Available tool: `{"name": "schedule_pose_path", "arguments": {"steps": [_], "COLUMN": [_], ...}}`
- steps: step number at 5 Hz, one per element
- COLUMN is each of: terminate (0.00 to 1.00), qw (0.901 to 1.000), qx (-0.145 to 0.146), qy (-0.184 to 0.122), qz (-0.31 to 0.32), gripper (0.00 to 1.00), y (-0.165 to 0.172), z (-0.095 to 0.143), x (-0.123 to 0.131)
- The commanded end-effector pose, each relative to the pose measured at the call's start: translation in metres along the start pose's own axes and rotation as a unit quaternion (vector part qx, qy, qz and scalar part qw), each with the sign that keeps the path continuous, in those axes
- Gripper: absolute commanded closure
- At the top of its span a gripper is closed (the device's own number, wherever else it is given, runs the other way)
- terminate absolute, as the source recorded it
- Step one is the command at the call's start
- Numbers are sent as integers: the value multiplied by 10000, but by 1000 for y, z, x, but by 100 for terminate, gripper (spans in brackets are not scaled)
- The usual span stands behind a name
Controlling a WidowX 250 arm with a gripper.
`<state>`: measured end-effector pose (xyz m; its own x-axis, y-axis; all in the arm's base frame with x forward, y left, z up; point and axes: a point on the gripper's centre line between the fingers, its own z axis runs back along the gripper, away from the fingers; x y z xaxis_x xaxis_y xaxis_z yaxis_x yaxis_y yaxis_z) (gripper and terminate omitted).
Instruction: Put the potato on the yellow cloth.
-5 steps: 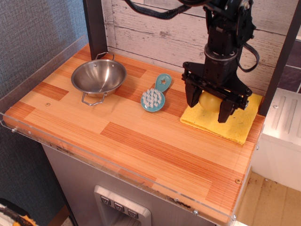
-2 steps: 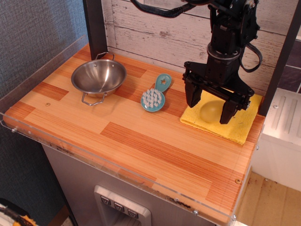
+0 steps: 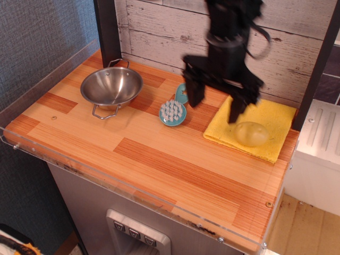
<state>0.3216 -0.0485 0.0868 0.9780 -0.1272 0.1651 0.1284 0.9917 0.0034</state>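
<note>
The pale yellow potato [image 3: 252,134] lies on the mustard-yellow cloth [image 3: 273,119] at the right of the wooden counter. My black gripper [image 3: 215,101] hangs open and empty above the counter, up and to the left of the potato, over the cloth's left edge. Its two fingers [image 3: 194,91] are spread wide and blurred by motion.
A steel bowl [image 3: 111,87] stands at the back left. A teal scrub brush [image 3: 174,109] lies between the bowl and the cloth. A clear rim runs along the counter's front and left edges [image 3: 133,186]. A wood-plank wall [image 3: 159,32] stands behind.
My gripper has let go of the potato, risen and swung left off it. The potato now lies uncovered on the cloth.
</note>
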Motion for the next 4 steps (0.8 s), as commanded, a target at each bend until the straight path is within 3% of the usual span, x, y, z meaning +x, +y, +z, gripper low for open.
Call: {"name": "schedule_pose_path", "arguments": {"steps": [1, 3, 4], "terminate": [0, 0, 0], "qw": [9998, 9991, 9994], "qx": [156, 348, 174], "qy": [50, 218, 207], "qz": [81, -38, -217], "gripper": [0, 0, 0], "y": [36, 43, 47], "z": [18, 9, 3], "x": [-17, -22, -20]}}
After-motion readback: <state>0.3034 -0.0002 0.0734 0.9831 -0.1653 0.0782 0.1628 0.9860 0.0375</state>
